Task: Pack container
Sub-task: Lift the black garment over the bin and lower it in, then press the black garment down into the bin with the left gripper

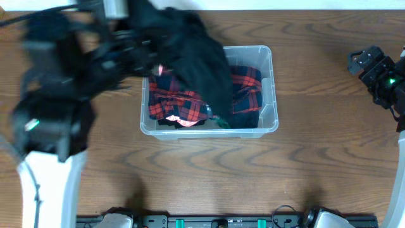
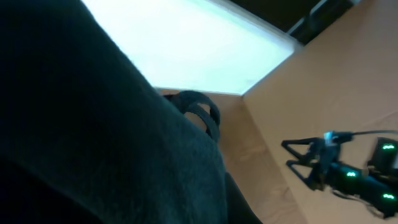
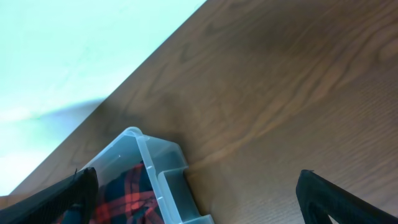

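The left gripper (image 1: 131,48), a dark blur in the overhead view, sits at ten o'clock of the container (image 1: 209,132), pressed up against a black garment (image 1: 196,57). The garment spills from the gripper across the bin's twelve o'clock rim and down over its middle. The jaws are most likely clamped on the cloth, though cloth and motion blur hide the fingers. In the left wrist camera, dark fabric fills most of the frame.

The container, a clear plastic bin, stands on the wooden table (image 1: 316,177) just above the centre of the overhead view, long sides running nine to three o'clock. Inside lies a red-and-black plaid cloth (image 1: 177,104), bunched along the floor and showing on both sides of the black garment. A small patch of pink peeks out near the six o'clock wall.

The right gripper (image 1: 364,58) hangs well apart from the bin, out at two o'clock near the table's edge, with green lights glowing on the arm behind it. Its wrist camera shows the two black fingertips (image 3: 68,193) spread wide, one at each lower corner of the frame, and nothing is held between them. One rounded corner of the bin and a strip of the plaid cloth show low in that frame, with bare wood beyond.
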Action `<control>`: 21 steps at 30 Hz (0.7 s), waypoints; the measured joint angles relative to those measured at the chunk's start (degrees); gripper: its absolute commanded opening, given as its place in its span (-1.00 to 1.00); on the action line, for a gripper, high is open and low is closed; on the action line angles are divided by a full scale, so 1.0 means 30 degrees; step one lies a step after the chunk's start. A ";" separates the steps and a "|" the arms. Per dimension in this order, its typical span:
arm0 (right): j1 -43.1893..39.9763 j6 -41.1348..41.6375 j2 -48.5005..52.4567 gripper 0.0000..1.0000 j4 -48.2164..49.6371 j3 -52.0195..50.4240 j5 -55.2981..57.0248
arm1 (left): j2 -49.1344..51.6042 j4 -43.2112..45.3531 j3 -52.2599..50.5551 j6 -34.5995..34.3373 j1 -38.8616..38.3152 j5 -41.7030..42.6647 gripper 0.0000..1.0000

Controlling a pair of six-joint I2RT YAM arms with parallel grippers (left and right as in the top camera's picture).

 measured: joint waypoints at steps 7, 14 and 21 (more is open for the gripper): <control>0.0000 0.0000 0.0000 0.98 0.0000 0.0000 0.0000 | 0.4044 0.1858 0.0000 -0.0342 -0.4699 -0.4269 -0.88; 0.0000 0.0000 0.0000 0.98 0.0000 0.0000 0.0000 | 0.6492 0.1086 -0.0022 -0.0350 -0.6135 -0.6200 -0.88; 0.0000 0.0000 0.0000 0.98 0.0000 0.0000 0.0000 | 0.6761 -0.1268 -0.0015 -0.0474 -0.6812 -0.8349 -0.88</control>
